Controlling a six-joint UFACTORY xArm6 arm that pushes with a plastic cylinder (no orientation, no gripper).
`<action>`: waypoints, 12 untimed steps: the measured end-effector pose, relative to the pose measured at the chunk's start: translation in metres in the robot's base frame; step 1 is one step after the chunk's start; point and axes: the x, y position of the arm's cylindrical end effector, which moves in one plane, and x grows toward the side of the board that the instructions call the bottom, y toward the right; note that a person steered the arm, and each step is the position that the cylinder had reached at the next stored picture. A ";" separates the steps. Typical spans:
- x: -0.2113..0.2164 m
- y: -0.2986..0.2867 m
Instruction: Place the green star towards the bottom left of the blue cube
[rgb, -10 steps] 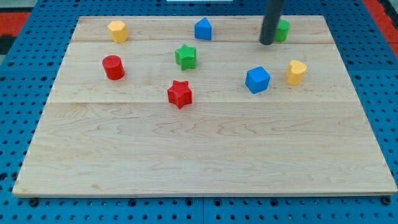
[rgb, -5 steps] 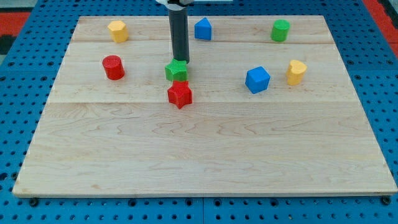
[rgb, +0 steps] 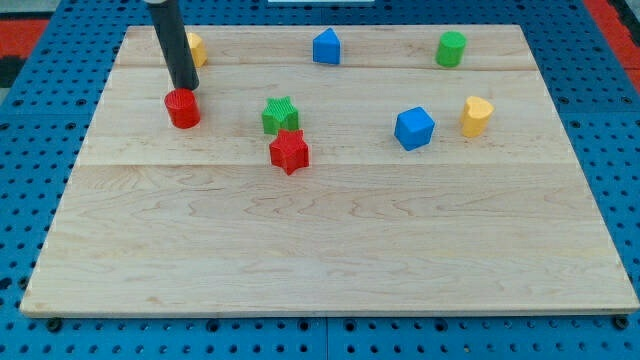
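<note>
My tip (rgb: 186, 88) above red cylinder (rgb: 182, 108)

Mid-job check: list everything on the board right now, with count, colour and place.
green star: 1, green, centre-left, touching the red star below it
red star: 1, red, just below the green star
blue cube: 1, blue, centre-right
yellow heart: 1, yellow, right of the cube
red cylinder: 1, red, left
yellow block: 1, yellow, top left, partly hidden by the rod
blue block: 1, blue, top centre
green cylinder: 1, green, top right
wooden board: 1, light wood
my tip: 1, dark, at the red cylinder's top edge
</note>
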 end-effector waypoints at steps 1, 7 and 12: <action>0.025 -0.007; 0.096 0.072; 0.024 0.095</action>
